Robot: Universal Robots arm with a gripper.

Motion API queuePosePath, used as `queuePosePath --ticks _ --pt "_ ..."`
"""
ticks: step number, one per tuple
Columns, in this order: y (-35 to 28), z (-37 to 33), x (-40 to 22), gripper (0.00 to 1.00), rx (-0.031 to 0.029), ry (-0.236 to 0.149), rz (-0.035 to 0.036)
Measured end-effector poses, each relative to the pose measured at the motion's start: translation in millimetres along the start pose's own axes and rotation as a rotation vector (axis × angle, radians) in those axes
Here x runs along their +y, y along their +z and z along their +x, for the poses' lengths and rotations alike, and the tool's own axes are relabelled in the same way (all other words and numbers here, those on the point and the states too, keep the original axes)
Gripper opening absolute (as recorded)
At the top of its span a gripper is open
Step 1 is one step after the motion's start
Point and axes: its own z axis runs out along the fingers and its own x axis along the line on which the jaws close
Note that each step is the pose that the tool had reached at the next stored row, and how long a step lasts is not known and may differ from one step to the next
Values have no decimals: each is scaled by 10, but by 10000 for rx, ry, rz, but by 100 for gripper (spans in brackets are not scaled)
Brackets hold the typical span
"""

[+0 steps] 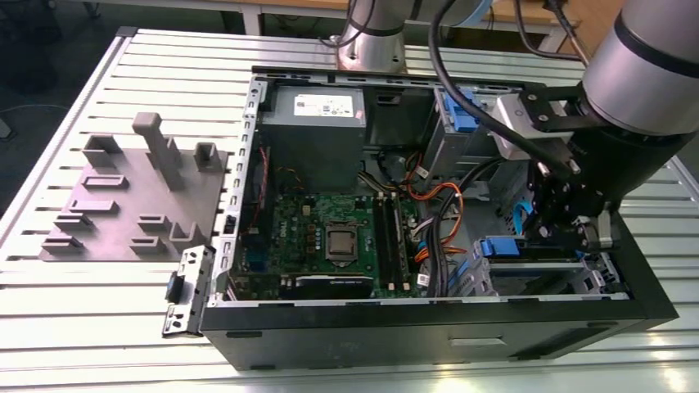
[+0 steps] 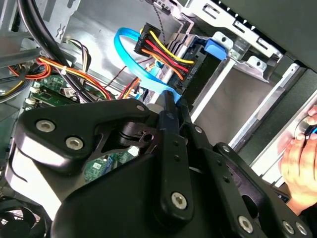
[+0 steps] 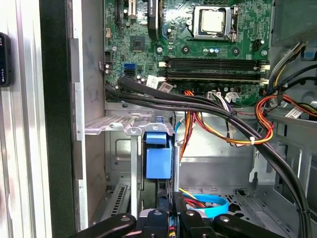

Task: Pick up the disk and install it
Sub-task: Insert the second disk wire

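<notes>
The gripper is down inside the open computer case, at the drive cage in the case's corner on the exterior view's right. Its 2 fingers sit close together, clamped on the end of the blue data cable, beside the disk, whose blue frame stands upright in the cage slot in the first wrist view. In the exterior view the same blue frame shows just under the wrist, so the disk looks part-seated rather than fully home.

To do this step well, I judge the drive should stay square to the cage rails and go in straight, with the blue data cable and the red-yellow-black power plug kept out of the slot's path; the cable's end is between the fingers, and the plug is just beside them.

The case also holds the motherboard and the grey power supply. Outside it, the grey slotted tray sits on the table. A person's hand rests near the case edge.
</notes>
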Motion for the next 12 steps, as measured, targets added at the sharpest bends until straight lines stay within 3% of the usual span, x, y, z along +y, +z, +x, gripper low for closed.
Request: queuePosePath --ticks 12 --pt "48 21 7 16 1 0 23"
